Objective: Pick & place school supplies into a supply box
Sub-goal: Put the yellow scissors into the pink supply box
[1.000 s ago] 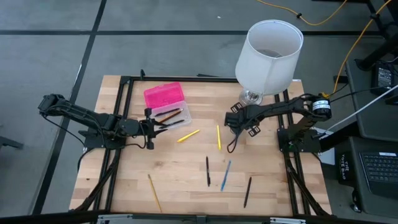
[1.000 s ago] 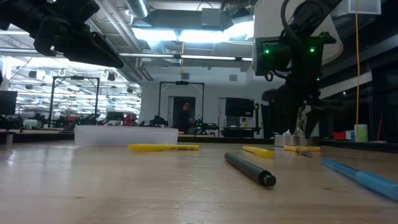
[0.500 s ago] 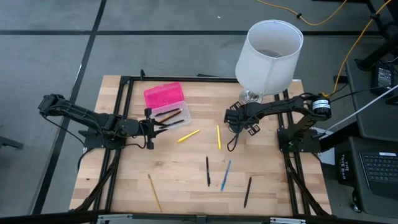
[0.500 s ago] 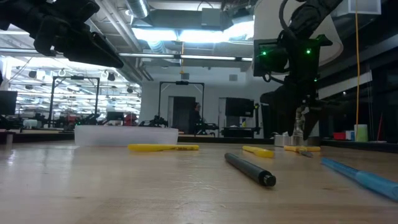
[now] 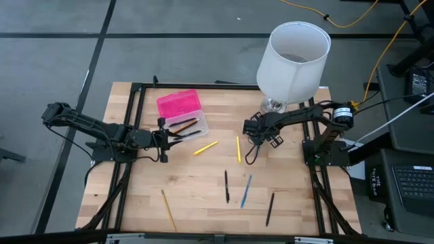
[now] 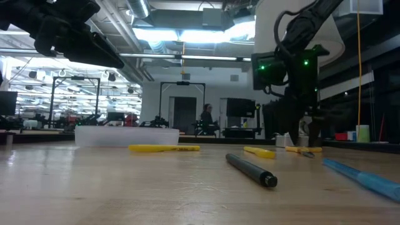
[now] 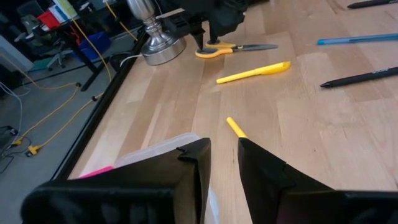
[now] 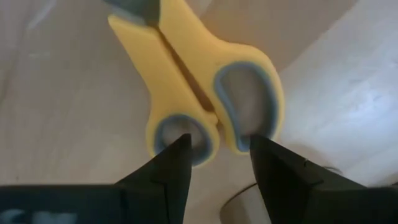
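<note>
**Mia:** We see the right claw point(image 8: 214, 163) first. Its two dark fingers point(image 8: 166, 165) are spread apart, and the tips sit right at the handles of the scissors point(image 8: 199, 93). The scissors are yellow with grey rings and lie flat on the table point(image 5: 203, 183). We cannot tell if the tips touch them.

**Ben:** From above, we see that right claw point(image 5: 252, 130) near the foot of the big white lampshade point(image 5: 293, 57). Just beside it lies a yellow pencil point(image 5: 238, 149).

**Mia:** And the left claw point(image 7: 221, 155)? We see its fingers a little apart, with nothing between them. It hangs over the near edge of the supply box point(image 7: 158, 148).

**Ben:** Yes, from above the left claw point(image 5: 165, 139) is just beside the supply box point(image 5: 182, 114). The box has a pink lid, open, and a clear base. We see a few dark and orange pens lying in the base.

**Mia:** A yellow marker point(image 5: 205, 147) lies between the box and the yellow pencil.

**Ben:** Closer to the front of the table we see a black pen point(image 5: 226, 186), a blue pen point(image 5: 246, 190) and another black pen point(image 5: 270, 208). They lie near each other but do not touch.

**Mia:** A long yellow pencil point(image 5: 168, 209) lies alone, well apart, at the front left.

**Ben:** Far back in the room, in the low view, a person point(image 6: 205, 119) stands by a doorway.
</note>
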Controlling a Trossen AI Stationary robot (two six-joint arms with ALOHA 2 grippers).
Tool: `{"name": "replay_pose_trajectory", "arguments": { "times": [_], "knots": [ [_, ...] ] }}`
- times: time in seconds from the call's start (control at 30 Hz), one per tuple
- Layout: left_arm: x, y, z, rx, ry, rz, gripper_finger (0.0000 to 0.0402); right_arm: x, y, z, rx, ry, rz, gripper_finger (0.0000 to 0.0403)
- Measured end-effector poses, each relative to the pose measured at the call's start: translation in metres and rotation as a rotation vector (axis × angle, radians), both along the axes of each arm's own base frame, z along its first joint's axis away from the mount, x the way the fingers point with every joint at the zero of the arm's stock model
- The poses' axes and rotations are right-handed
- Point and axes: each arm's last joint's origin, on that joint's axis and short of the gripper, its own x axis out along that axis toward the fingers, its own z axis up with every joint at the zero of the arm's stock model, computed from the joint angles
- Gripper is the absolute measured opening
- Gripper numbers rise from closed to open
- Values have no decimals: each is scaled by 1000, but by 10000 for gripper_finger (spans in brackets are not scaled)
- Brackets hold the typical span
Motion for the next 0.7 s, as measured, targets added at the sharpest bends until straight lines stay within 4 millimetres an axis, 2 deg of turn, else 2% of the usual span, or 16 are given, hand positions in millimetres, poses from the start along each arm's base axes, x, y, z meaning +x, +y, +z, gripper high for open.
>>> {"name": "replay_pose_trajectory", "arguments": {
  "times": [0.5, 0.7],
  "knots": [
    [0, 0, 0, 5, -1, 10, 74, 4, 1, -9, 76, 32, 91, 167],
    [0, 0, 0, 6, -1, 13, 74, 3, 1, -9, 98, 41, 84, 129]
  ]
}}
